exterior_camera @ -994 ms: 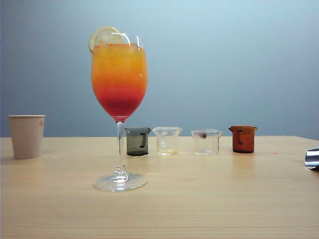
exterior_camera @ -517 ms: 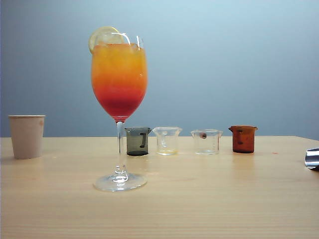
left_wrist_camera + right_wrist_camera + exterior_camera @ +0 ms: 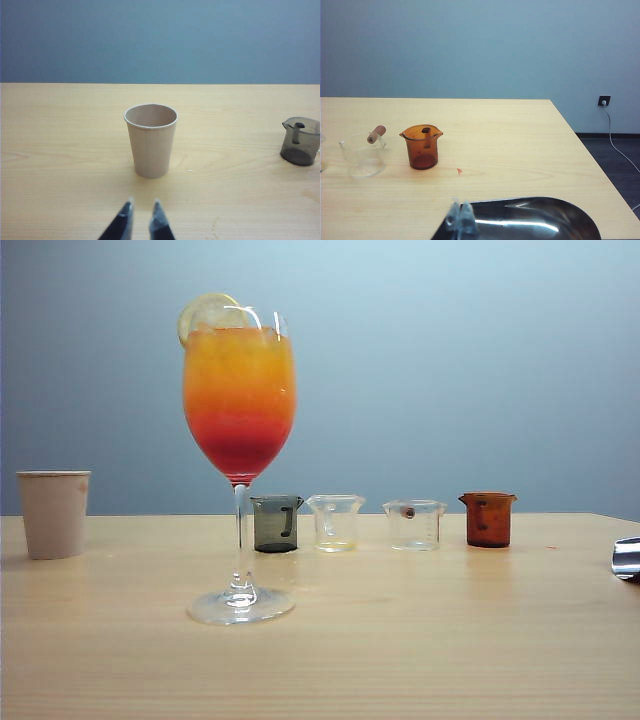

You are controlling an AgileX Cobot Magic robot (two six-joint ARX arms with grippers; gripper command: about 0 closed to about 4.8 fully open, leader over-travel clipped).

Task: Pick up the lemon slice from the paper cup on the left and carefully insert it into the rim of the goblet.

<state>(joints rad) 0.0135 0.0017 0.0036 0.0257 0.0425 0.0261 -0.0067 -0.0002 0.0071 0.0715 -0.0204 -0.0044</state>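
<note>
The lemon slice (image 3: 205, 312) sits upright on the left rim of the goblet (image 3: 240, 400), a tall stemmed glass with an orange-to-red drink. The beige paper cup (image 3: 54, 513) stands far left on the table. In the left wrist view the paper cup (image 3: 150, 140) is straight ahead of my left gripper (image 3: 143, 206), whose dark fingertips stand a little apart with nothing between them, short of the cup. My right gripper (image 3: 461, 209) is shut and empty, its tips together over the edge of a shiny metal tray (image 3: 530, 222). Neither gripper appears in the exterior view.
Behind the goblet stands a row of small beakers: grey (image 3: 276, 523), clear (image 3: 335, 522), clear with a cork-like piece (image 3: 414, 524), brown (image 3: 488, 518). The metal tray (image 3: 626, 558) pokes in at the right edge. The table's right edge (image 3: 580, 145) drops to the floor.
</note>
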